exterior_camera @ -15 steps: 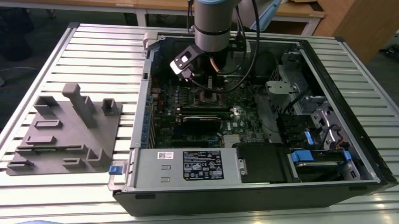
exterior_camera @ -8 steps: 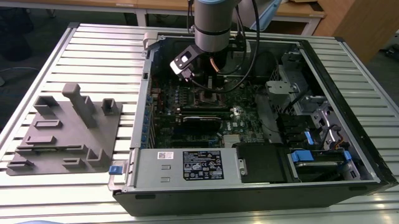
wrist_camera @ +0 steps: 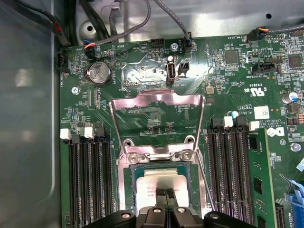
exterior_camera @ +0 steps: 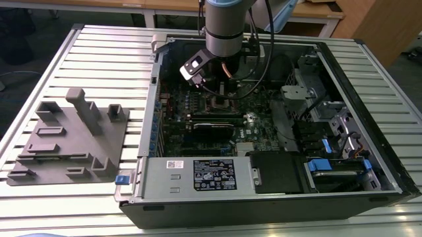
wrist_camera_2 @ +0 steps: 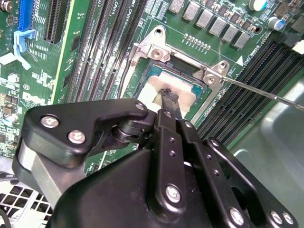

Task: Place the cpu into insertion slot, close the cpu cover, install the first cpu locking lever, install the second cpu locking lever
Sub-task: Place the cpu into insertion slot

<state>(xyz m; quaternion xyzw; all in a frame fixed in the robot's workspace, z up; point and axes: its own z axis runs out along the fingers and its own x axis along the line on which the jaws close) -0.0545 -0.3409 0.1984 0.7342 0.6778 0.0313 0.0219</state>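
The cpu point(wrist_camera: 159, 180) has a dull silver-tan top and lies flat in the insertion slot point(wrist_camera: 129, 190), the square socket on the green board. The cpu cover point(wrist_camera: 156, 98), a thin silvery frame, is swung open and rests back beyond the socket's hinge. My gripper point(wrist_camera: 166, 192) has its narrow black fingertips together on or just over the middle of the cpu point(wrist_camera_2: 154, 92). Both wrist views show the gripper point(wrist_camera_2: 168, 94) shut, with nothing between the tips. A thin locking lever point(wrist_camera_2: 266, 93) sticks out unlatched beside the slot. In the exterior view the gripper point(exterior_camera: 221, 98) hangs inside the open case.
Black memory slots point(wrist_camera: 90, 180) flank the socket on both sides. A coin battery point(wrist_camera: 97, 72) and cables point(wrist_camera: 118, 19) lie past the open cover. On the slatted table, a grey fixture point(exterior_camera: 72, 138) stands at the exterior view's left of the case point(exterior_camera: 264, 207).
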